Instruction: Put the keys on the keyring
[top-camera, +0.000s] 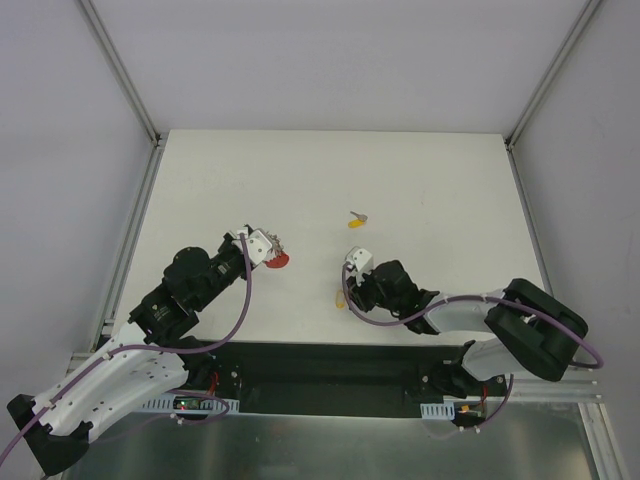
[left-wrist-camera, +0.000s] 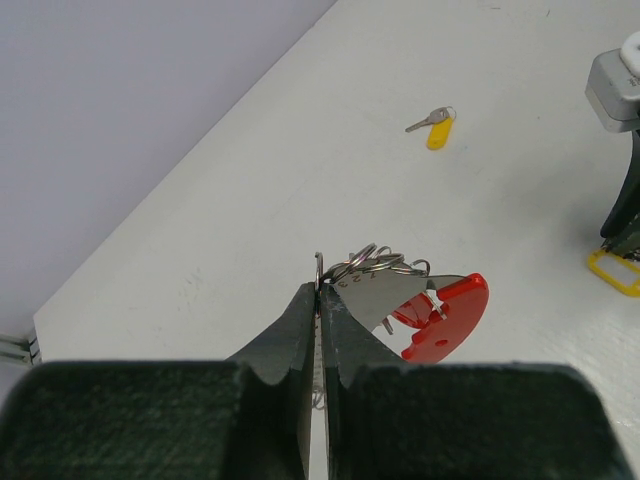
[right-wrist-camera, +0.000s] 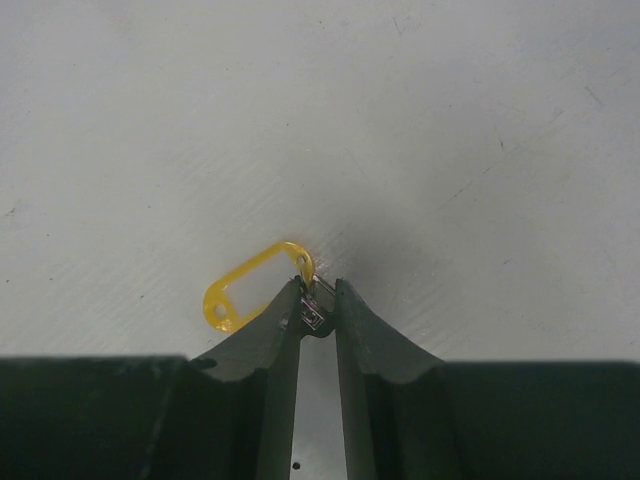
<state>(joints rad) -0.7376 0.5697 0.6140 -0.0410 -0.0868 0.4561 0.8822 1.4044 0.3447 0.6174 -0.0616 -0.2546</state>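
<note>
1 loose key (top-camera: 357, 219) lies on the table (top-camera: 450, 180) beyond the keyring (top-camera: 279, 260).

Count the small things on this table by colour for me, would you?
Yellow keys: 2 (loose key; held key in the right hand)
Red keyring: 1, in the left hand
Total: 3

On the desk (top-camera: 450, 180) there are 2 yellow-tagged keys: 1 loose key (top-camera: 357, 220) and 1 pinched key (top-camera: 341, 298). There is 1 keyring (left-wrist-camera: 375, 270) with 1 red tab (left-wrist-camera: 450, 320). There are 2 grippers: left gripper (left-wrist-camera: 320, 288), right gripper (right-wrist-camera: 318, 298).
</note>
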